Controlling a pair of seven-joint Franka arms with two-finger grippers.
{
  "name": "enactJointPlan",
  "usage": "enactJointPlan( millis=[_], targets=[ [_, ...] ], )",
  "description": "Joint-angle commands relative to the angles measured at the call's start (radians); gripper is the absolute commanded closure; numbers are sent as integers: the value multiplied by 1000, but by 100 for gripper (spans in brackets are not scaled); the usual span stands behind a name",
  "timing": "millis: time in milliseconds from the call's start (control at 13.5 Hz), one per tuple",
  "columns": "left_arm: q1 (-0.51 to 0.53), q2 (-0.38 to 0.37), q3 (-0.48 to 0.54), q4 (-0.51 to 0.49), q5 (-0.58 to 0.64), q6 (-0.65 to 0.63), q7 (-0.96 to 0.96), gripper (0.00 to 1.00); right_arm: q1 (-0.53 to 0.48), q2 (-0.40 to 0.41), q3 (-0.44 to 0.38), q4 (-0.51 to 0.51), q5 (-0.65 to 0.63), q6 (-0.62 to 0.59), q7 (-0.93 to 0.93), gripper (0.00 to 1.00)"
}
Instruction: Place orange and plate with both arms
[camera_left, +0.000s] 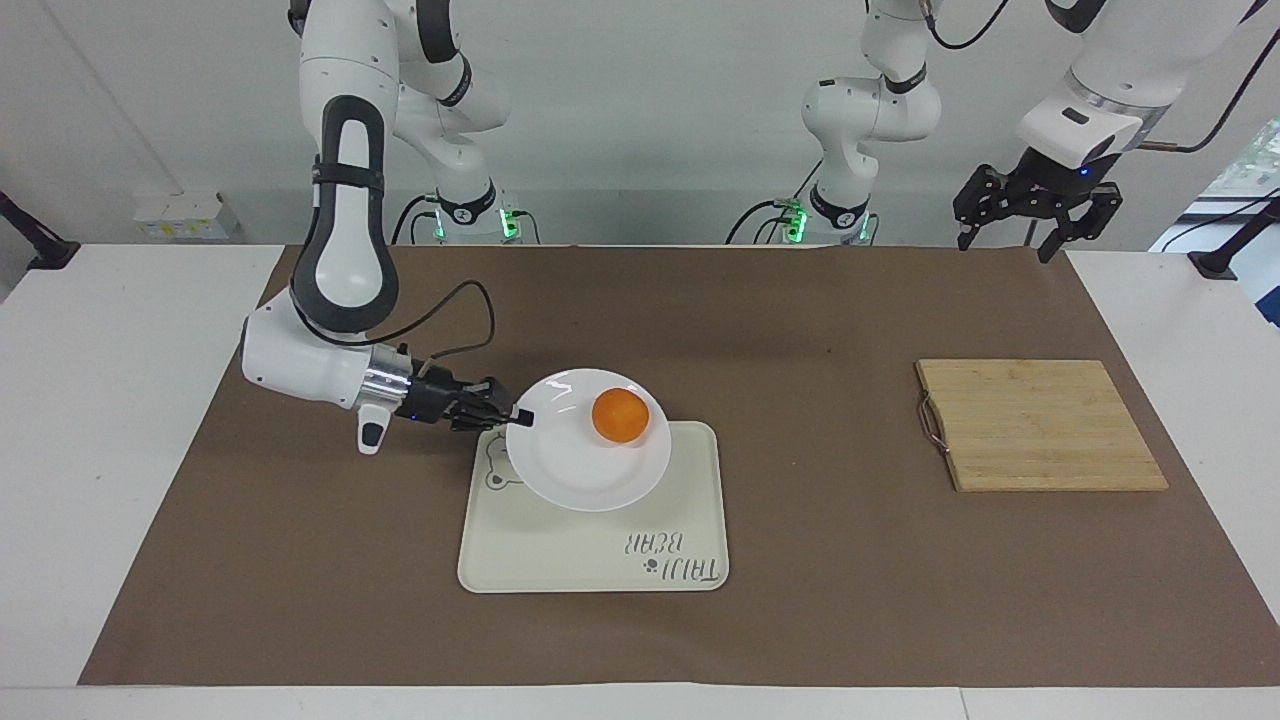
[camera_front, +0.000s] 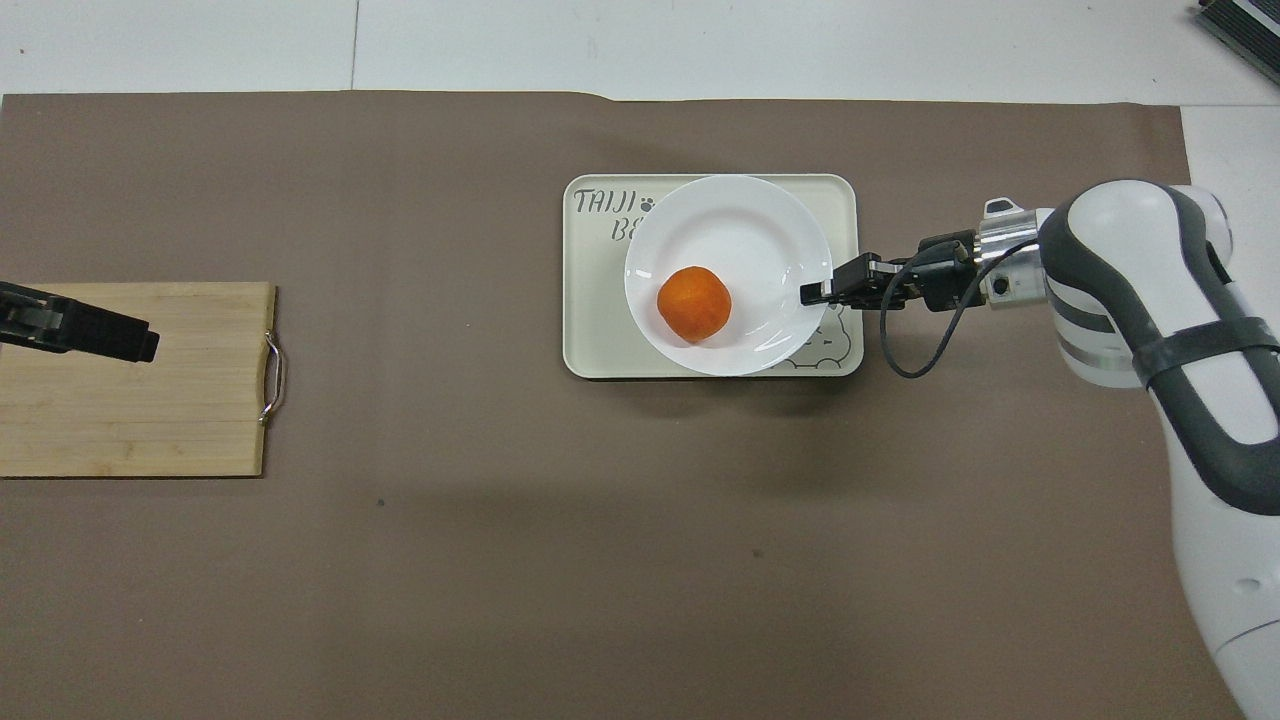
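Note:
The white plate (camera_left: 575, 460) (camera_front: 745, 240) hangs over the cream bear tray (camera_left: 600, 550) (camera_front: 590, 330), slightly tilted, with the orange (camera_left: 620, 415) (camera_front: 693, 304) resting in it. My right gripper (camera_left: 518, 418) (camera_front: 812, 293) is shut on the plate's rim at the right arm's end. The plate covers most of the tray's bear drawing. My left gripper (camera_left: 1005, 238) hangs open high in the air above the table's edge at the left arm's end; in the overhead view only the left gripper's tip (camera_front: 100, 335) shows, over the cutting board.
A bamboo cutting board (camera_left: 1040, 425) (camera_front: 130, 380) with a metal handle lies toward the left arm's end of the table. A brown mat (camera_left: 800, 620) covers the table.

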Motion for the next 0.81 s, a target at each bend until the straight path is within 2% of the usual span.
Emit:
enactJointPlan(
  millis=[0,74,295,443,738],
  targets=[
    [10,-2,-5,15,10,-16,7,0,-9,93,29,108,48,10,42,100],
    [10,-2,-5,15,10,-16,7,0,-11,122,40,155,64,20,48,100],
    [10,-2,-5,15,10,-16,7,0,-4,133,42,162,66,51,50,100],
    [10,0,-5,15,10,-16,7,0,-11,183,42,212,72,59,48,100],
    [10,-2,-5,15,10,-16,7,0,-1,202,42,214,28,76,37,100]
  ],
)
